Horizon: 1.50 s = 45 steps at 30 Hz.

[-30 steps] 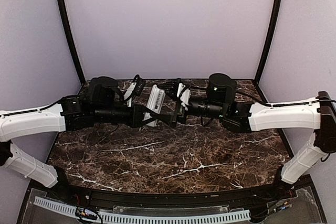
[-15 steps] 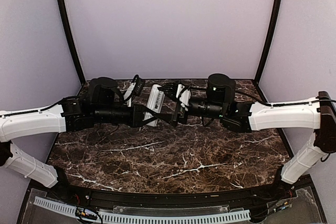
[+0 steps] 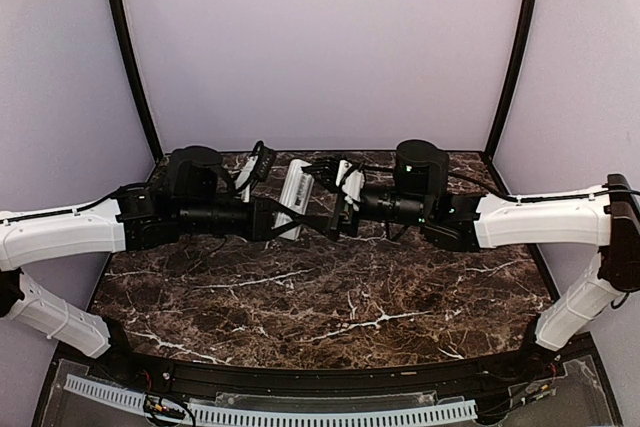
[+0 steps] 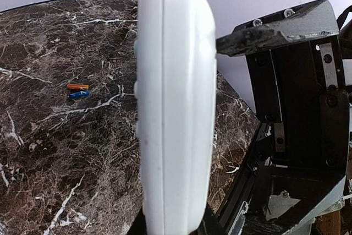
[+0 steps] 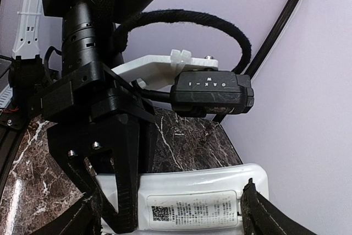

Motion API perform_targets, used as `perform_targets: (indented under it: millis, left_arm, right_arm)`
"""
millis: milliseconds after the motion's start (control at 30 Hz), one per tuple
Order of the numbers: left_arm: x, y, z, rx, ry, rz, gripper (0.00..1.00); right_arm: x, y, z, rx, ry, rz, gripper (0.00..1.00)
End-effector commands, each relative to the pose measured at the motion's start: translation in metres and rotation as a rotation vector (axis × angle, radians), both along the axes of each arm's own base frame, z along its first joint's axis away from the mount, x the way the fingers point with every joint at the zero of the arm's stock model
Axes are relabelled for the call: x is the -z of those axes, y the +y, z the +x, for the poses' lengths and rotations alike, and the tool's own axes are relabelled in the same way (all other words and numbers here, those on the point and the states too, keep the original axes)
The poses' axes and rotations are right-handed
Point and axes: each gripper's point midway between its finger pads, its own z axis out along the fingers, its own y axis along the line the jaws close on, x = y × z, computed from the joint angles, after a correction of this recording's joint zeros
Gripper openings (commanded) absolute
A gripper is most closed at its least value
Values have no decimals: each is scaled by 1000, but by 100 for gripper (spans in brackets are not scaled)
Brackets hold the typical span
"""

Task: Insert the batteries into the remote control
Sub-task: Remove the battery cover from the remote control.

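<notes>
Left claw [image 4: 171,227] is clamped narrow on the bottom end of the remote control [image 4: 176,108], holding it up in the air, edge-on to its own camera. Right claw [image 5: 165,213] is spread wide, one finger on either side of the remote's labelled back; whether the pads press on it, I can't tell. Both arms meet at the far side of the marble table [image 4: 55,163]. Down on it lie the batteries [image 4: 78,90], orange beside blue, well apart from the remote.
</notes>
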Motion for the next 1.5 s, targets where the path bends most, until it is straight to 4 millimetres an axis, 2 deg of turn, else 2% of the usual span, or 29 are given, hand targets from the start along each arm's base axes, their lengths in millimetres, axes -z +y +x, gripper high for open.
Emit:
perform_targets:
  millis: [0,233,400,700,933,1300,1467]
  left_arm:
    - [-17,1,-6,28,-29,-55,0]
    - [-22,1,-9,46,-39,-75,0]
    - [-22,1,-11,54,-43,-72,0]
    - [-19,0,-11,65,-48,-59,0]
    - [-24,7,-8,32,-79,-51,0]
    - [-5,24,10,-95,-80,66,0]
    - [0,32,17,-136,-92,110,0]
  right_arm:
    - [-6,-7,5,33,12,-3,84]
    - [5,-8,14,68,20,-40,86]
    - [6,-7,14,56,22,-56,86]
    - [18,3,7,-14,65,-121,83]
    - [27,5,-1,-55,119,-164,75]
    - [31,2,-20,-142,163,-162,68]
    - [32,0,-21,-138,167,-161,67]
